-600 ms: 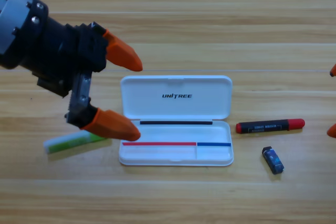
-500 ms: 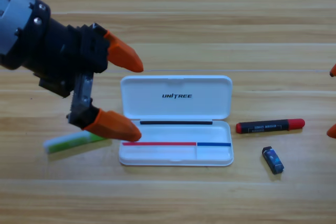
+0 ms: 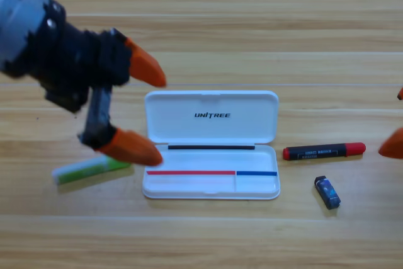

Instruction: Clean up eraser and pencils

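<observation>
The left gripper [image 3: 146, 110] hangs over the table [image 3: 208, 23] at the left of the white case [image 3: 211, 145], its two orange jaws spread wide with nothing between them. The lower jaw's tip sits over the case's left edge and covers the right end of the green-ended stick [image 3: 90, 169]; whether it touches the stick I cannot tell.

That stick lies flat on the table, left of the case, slightly tilted, whitish at its left end and green along the rest. The black marker [image 3: 323, 151] with red ends lies just right of the open case, about level. The eraser [image 3: 327, 192], a small dark blue block, lies near the marker, below it and apart from it. The case lies open, its lid flat behind its tray.

The right gripper [image 3: 397, 121] shows only as orange tips at the right edge, and their spread cannot be judged.

Against half a second ago, the left gripper has shifted slightly left, the right gripper's lower tip reaches further in, and the three things lie where they were.
</observation>
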### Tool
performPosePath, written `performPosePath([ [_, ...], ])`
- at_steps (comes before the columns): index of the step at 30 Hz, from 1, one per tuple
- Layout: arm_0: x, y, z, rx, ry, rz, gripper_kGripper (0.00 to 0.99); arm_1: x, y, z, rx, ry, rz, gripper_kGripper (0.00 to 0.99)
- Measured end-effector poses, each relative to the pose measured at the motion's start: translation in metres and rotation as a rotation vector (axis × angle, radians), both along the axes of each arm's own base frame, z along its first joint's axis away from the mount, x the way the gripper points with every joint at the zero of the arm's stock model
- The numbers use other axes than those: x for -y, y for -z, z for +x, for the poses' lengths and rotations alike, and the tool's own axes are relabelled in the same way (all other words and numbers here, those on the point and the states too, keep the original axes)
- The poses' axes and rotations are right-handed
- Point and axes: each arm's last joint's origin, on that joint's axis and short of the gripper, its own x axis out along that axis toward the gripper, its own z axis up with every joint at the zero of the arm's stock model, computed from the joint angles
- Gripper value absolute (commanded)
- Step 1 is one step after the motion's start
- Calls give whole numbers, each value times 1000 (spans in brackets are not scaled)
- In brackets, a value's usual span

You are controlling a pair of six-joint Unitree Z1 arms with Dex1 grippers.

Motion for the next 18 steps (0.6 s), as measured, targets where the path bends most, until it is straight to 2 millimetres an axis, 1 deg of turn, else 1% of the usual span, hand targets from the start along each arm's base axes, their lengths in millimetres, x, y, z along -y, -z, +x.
performPosePath([
  [3, -1, -23, 5, 46, -49, 79, 989, -11, 14, 15, -74, 85, -46, 983],
  [5, -6, -35, 12, 90, -72, 131, 989, -20, 27, 29, -136, 189, -87, 982],
  [6, -10, -39, 15, 100, -76, 152, 989, -24, 31, 35, -153, 232, -101, 982],
  [8, -23, -40, 25, 118, -120, 196, 989, -34, 47, 49, -189, 255, -153, 982],
  [11, -43, -34, 43, 125, -218, 282, 989, -44, 70, 61, -242, 257, -215, 983],
  [13, -54, -22, 53, 97, -275, 335, 989, -49, 82, 66, -253, 257, -230, 983],
  [16, -62, 1, 69, 31, -321, 403, 990, -55, 95, 74, -242, 276, -245, 989],
  [18, -63, 16, 79, -13, -338, 443, 990, -57, 103, 79, -257, 337, -259, 982],
])
